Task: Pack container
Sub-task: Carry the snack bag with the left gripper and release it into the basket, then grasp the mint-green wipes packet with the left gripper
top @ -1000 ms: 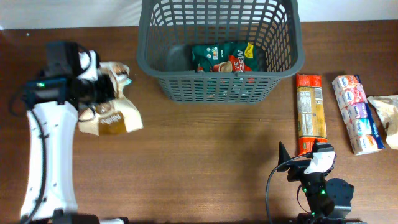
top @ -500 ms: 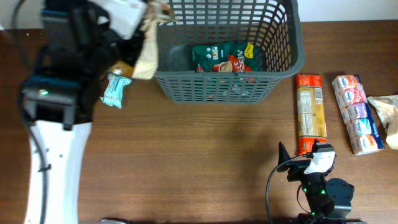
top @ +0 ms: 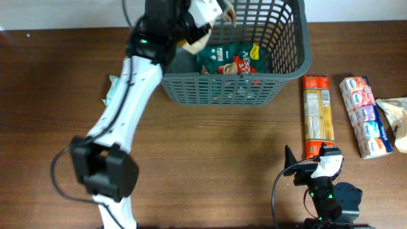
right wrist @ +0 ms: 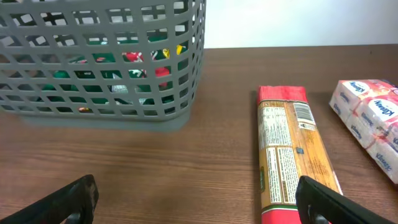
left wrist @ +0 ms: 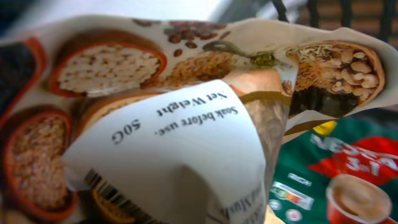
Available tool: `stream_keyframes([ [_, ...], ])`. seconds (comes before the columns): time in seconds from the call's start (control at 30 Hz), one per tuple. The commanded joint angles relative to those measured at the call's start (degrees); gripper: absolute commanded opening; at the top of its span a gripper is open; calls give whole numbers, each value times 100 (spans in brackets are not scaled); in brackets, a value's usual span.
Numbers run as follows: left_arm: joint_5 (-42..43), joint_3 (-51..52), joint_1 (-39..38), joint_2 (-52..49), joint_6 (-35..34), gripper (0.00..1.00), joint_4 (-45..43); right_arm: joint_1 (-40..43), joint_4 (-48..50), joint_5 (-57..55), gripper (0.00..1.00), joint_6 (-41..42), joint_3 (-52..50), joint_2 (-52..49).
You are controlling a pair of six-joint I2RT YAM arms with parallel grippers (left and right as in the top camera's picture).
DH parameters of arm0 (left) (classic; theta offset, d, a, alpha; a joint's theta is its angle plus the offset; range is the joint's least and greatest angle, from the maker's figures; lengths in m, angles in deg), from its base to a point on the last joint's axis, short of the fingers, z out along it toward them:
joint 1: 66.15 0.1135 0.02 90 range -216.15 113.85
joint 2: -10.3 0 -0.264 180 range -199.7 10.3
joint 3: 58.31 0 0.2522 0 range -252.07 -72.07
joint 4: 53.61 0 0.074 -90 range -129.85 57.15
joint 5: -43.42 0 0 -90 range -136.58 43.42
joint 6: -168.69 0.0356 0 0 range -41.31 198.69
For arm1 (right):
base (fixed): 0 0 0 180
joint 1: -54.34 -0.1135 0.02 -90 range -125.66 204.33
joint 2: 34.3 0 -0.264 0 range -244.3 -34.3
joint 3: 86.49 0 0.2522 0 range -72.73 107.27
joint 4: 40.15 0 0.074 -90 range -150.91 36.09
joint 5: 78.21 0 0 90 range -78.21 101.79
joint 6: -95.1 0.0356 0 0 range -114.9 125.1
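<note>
The dark grey lattice container (top: 292, 67) stands at the back middle, also in the right wrist view (right wrist: 99, 106), with a green packet (top: 232, 60) inside. My left gripper (top: 205, 16) is over the container's left side, shut on a beige bean packet (top: 197, 39) that fills the left wrist view (left wrist: 168, 124); its fingers are hidden behind the packet. My right gripper (right wrist: 196, 202) is open and empty, low at the front right, beside a long orange packet (top: 317, 114), which also shows in the right wrist view (right wrist: 292, 155).
A small pale green packet (top: 113, 89) lies left of the container. A pack of tissues (top: 364, 114) and a beige packet (top: 397, 121) lie at the far right. The tissues also show in the right wrist view (right wrist: 373, 121).
My left arm has swung from the table's left side up and right, carrying the bean packet over the container. The pale green packet stays on the table. The right arm has not moved.
</note>
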Motion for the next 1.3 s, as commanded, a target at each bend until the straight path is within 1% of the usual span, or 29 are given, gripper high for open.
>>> stream_keyframes([
  [0.0, 184, -17, -188, -400, -264, 4, 55, -37, -4, 31, 99, 7, -37, 39],
  [0.03, 179, -17, -214, -468, -295, 11, 129, -37, -4, 31, 99, 7, -37, 39],
  [0.1, 94, -17, -234, -514, -490, 43, 251, -37, -4, 31, 99, 7, -37, 39],
  [0.17, -214, -17, -234, -483, -866, 65, 304, -37, -4, 31, 99, 7, -37, 39],
  [0.23, -450, -20, -216, -367, -1150, 65, 431, -37, -4, 31, 99, 7, -37, 39],
  [0.27, -496, -20, -208, -299, -1182, 63, 481, -37, -4, 31, 99, 7, -37, 39],
  [0.3, -601, -20, -186, -81, -1246, 58, 597, -37, -4, 31, 99, 7, -37, 39],
  [0.33, -660, -20, -170, 52, -1268, 57, 651, -37, -4, 31, 99, 7, -37, 39],
  [0.37, -796, -22, -149, 291, -1268, 53, 732, -37, -4, 31, 99, 7, -37, 39],
  [0.47, -1460, -22, -111, 1152, -1292, 53, 1049, -37, -4, 31, 99, 7, -37, 39],
  [0.53, -1777, -22, -61, 1639, -1467, 55, 1287, -37, -4, 31, 99, 7, -37, 39],
  [0.6, -2090, -22, 76, 2212, -1843, 58, 1709, -37, -4, 31, 99, 7, -37, 39],
  [0.67, -2271, -22, 280, 2618, -2396, 59, 2205, -37, -4, 31, 99, 7, -37, 39],
  [0.73, -2374, -22, 546, 2839, -2975, 59, 2680, -37, -4, 31, 99, 7, -37, 39],
  [0.77, -2400, -22, 861, 2920, -3451, 59, 3156, -37, -4, 31, 99, 7, -37, 39],
  [0.87, -2398, 22, 1421, 2830, -3952, 59, 3899, -37, -4, 31, 99, 7, -37, 39],
  [0.93, -2391, 120, 1825, 2599, -4098, 59, 4295, -37, -4, 31, 99, 7, -37, 39],
  [1.03, -2363, 286, 2175, 2194, -4164, 60, 4463, -37, -4, 31, 99, 7, -37, 39],
  [1.1, -2144, 387, 2356, 1779, -4159, 63, 4481, -37, -4, 31, 99, 7, -37, 39],
  [1.2, -1985, 393, 2500, 868, -4153, 63, 4489, -37, -4, 31, 99, 7, -37, 39],
  [1.23, -1985, 393, 2516, 647, -4098, 63, 4472, -37, -4, 31, 99, 7, -37, 39],
  [1.27, -1982, 393, 2522, 442, -3897, 63, 4465, -37, -4, 31, 99, 7, -37, 39],
])
